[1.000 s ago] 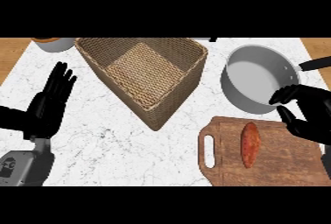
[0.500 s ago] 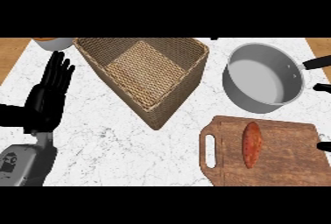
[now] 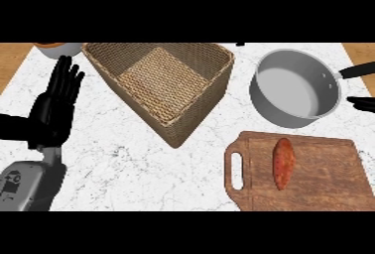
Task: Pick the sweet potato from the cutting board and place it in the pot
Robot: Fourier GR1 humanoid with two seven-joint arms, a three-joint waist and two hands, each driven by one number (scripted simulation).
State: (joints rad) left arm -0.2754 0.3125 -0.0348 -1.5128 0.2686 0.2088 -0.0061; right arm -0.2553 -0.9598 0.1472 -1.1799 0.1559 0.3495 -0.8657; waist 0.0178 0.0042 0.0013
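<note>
I'm seeing the sweet potato (image 3: pixel 283 163) lying untouched on the cutting board (image 3: pixel 322 188), just below the pot (image 3: pixel 296 89), so the pick step isn't begun yet, I judge. The left robot hand (image 3: pixel 55 106) is resting open, fingers up, well left of the pot, past the wicker basket (image 3: pixel 164 82). Only a dark sliver of the right robot hand (image 3: pixel 363 102) is showing just right of the pot; can't tell its fingers. Next move needs it reaching down over the potato.

Only fingertips of the right robot hand (image 3: pixel 362 102) show at the edge.
</note>
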